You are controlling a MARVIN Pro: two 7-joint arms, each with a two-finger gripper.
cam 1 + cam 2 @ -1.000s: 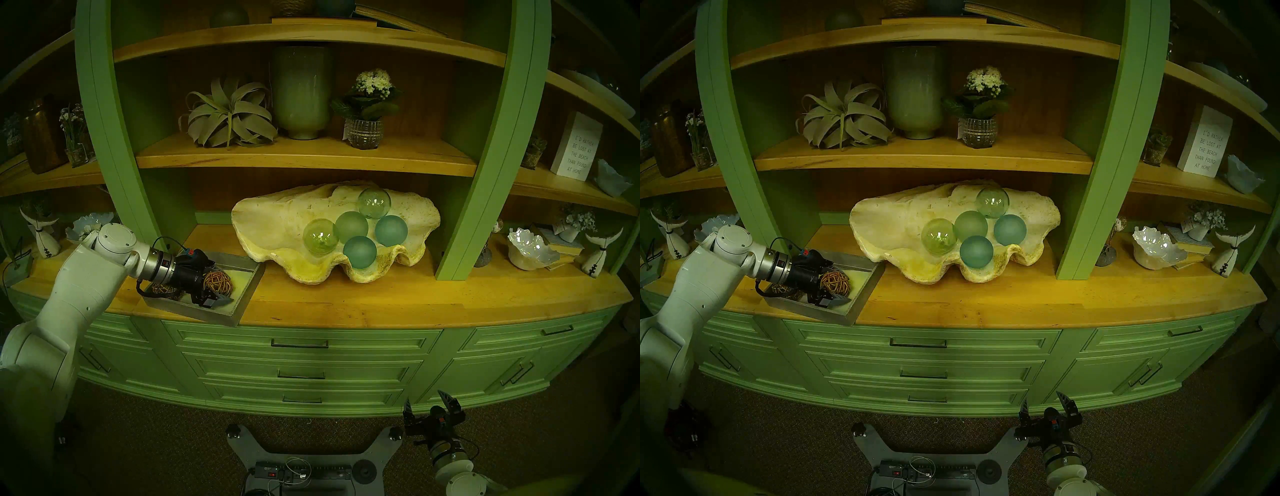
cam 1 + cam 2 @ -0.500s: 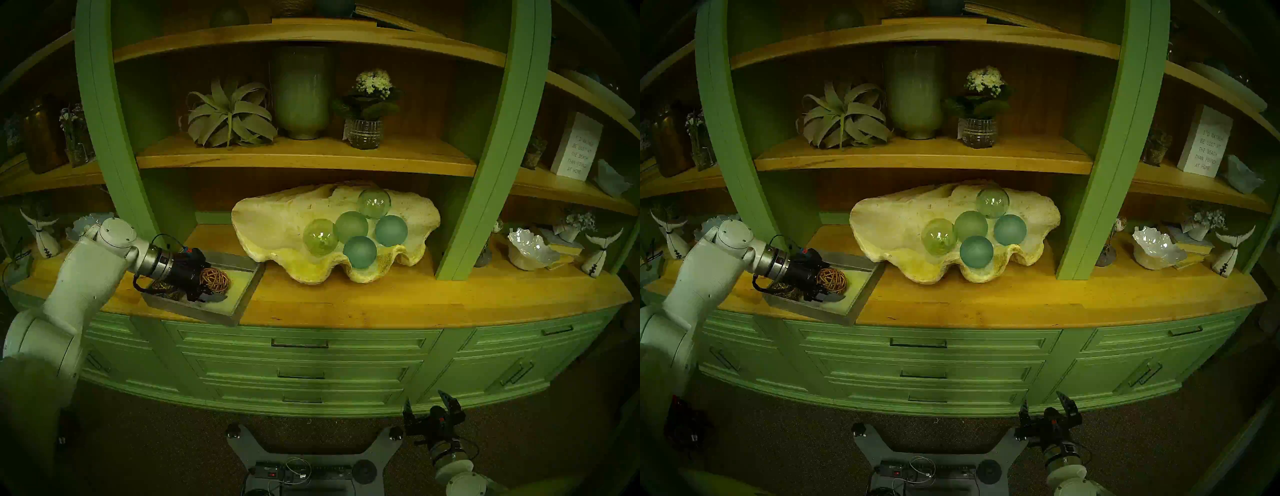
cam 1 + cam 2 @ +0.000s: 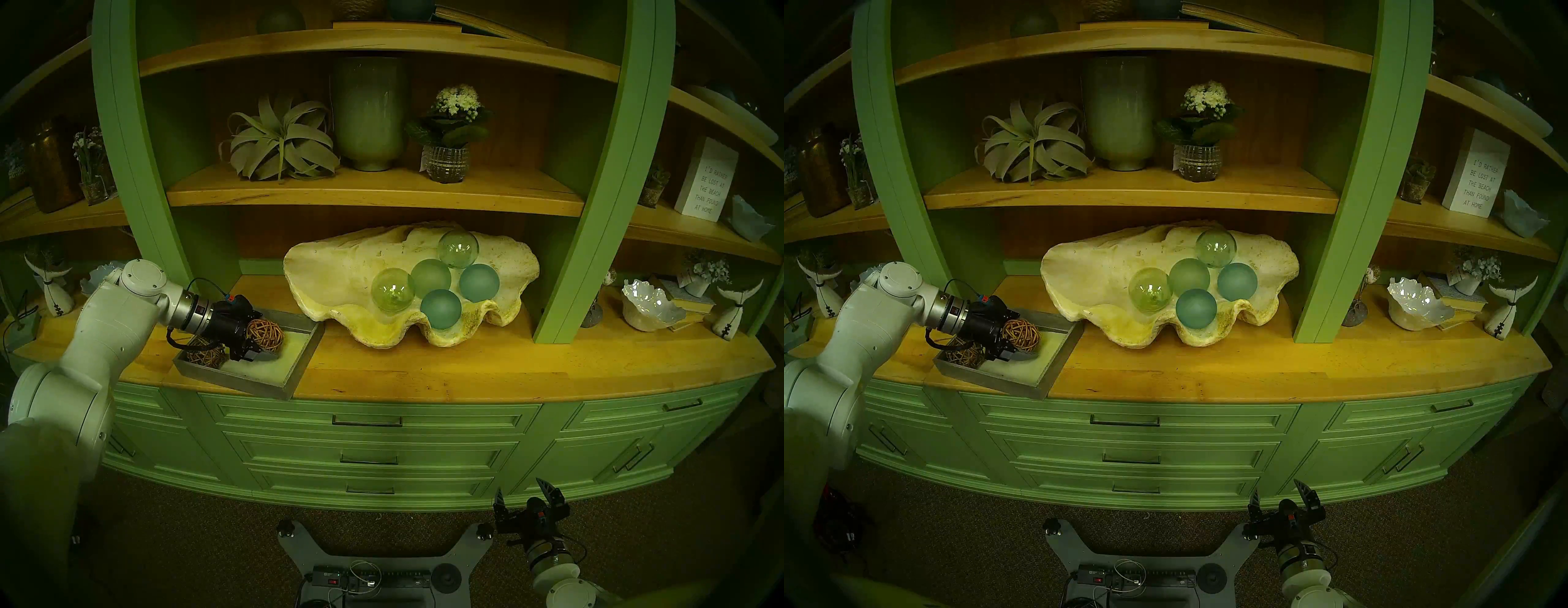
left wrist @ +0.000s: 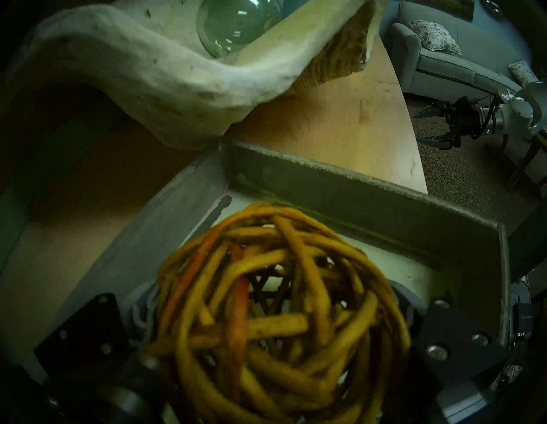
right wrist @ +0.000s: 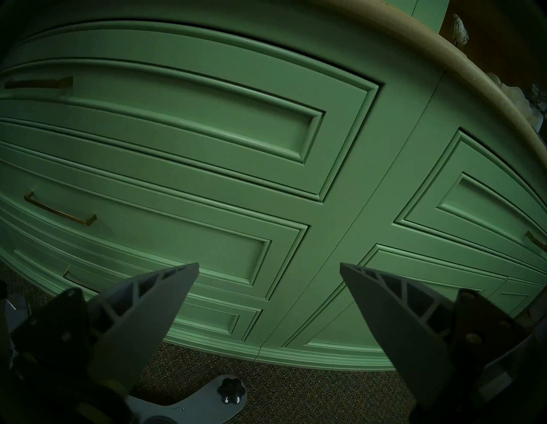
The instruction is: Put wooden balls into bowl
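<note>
One wooden ball (image 3: 265,335) of woven rattan twigs sits pinched in the left end effector (image 3: 259,342), raised a little above the floor of the grey square tray (image 3: 303,358); in the left wrist view its fingers (image 4: 461,340) press against both sides of the ball (image 4: 275,319). The left arm (image 3: 114,327) reaches in from the view's left, its wrist pointing rightward and sloping down toward the tray. The second wooden ball (image 3: 206,353) lies in the tray's left part, just beside and below the held one, which makes two wooden balls in all. To the right, on the same table (image 3: 466,373), stands the clam-shell bowl (image 3: 335,271), its left end touching the tray's far corner; five glass spheres (image 3: 441,309) rest inside it. The right end effector (image 3: 526,494) hangs low before the green drawers (image 3: 369,450), fingers spread wide apart and empty
</note>
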